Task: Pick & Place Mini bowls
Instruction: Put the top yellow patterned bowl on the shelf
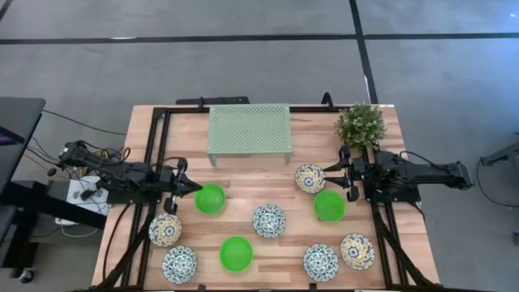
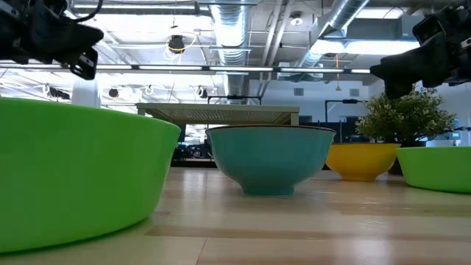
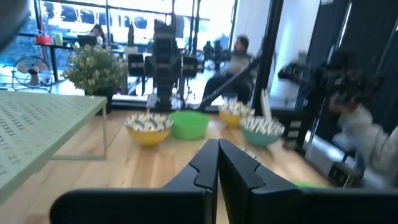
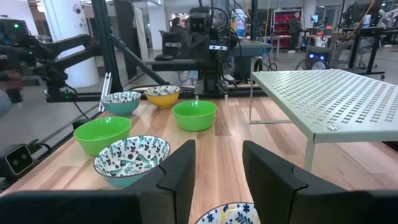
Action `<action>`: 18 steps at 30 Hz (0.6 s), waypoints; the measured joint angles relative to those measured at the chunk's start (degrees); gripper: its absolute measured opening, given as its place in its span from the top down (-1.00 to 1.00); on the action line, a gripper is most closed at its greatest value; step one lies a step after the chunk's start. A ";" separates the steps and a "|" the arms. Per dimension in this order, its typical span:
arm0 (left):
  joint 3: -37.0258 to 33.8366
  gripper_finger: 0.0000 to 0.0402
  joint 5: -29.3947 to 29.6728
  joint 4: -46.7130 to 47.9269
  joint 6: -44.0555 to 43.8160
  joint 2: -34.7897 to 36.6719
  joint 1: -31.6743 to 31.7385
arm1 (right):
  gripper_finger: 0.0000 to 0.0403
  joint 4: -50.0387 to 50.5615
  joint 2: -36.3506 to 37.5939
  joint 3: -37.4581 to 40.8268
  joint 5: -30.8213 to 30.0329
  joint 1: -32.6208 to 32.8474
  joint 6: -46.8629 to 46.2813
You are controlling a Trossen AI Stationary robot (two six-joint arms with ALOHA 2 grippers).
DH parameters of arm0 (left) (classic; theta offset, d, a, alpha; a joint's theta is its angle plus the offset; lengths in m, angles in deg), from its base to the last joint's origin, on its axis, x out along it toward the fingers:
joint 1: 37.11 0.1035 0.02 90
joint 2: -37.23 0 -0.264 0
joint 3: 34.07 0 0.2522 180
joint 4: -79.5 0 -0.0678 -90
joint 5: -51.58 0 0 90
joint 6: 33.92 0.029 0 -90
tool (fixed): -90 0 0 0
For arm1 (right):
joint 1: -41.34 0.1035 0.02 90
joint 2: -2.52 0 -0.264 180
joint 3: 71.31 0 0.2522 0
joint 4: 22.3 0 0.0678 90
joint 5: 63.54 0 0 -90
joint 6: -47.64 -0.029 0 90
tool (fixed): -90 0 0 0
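Nine mini bowls rest on their bases on the wooden table. Three are plain green [image 1: 210, 198], [image 1: 330, 205], [image 1: 236, 253]. Six are patterned: [image 1: 310, 178], [image 1: 268, 220], [image 1: 165, 230], [image 1: 179, 264], [image 1: 321, 262], [image 1: 357, 251]. My left gripper [image 1: 191, 186] hangs above the table just left of the green bowl; its fingers [image 3: 217, 163] are shut and hold nothing. My right gripper [image 1: 334, 180] is open and hovers just right of the yellow-sided floral bowl [image 4: 227, 214], which shows below its fingers [image 4: 180, 168]. The low view shows both grippers [image 2: 51, 37], [image 2: 434, 51] raised off the table.
A pale green mesh rack [image 1: 249, 130] stands on legs at the far middle of the table. A small potted plant [image 1: 361, 123] sits at the far right corner. Bare wood lies between the rack and the bowls. People [image 3: 367, 130] show in the room beyond the table.
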 joint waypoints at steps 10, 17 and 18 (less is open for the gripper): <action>-0.02 0.94 1.78 -8.00 0.23 -0.02 0.00 | 0.36 -16.95 -0.03 -0.02 -1.58 -0.04 1.13; -0.01 0.91 8.13 -16.42 5.39 -2.34 3.77 | 0.39 -21.41 -0.02 -0.07 -7.90 0.17 4.93; 0.13 0.88 8.17 -17.00 5.86 -3.23 5.18 | 0.40 -21.01 -0.02 -0.07 -6.08 0.50 3.08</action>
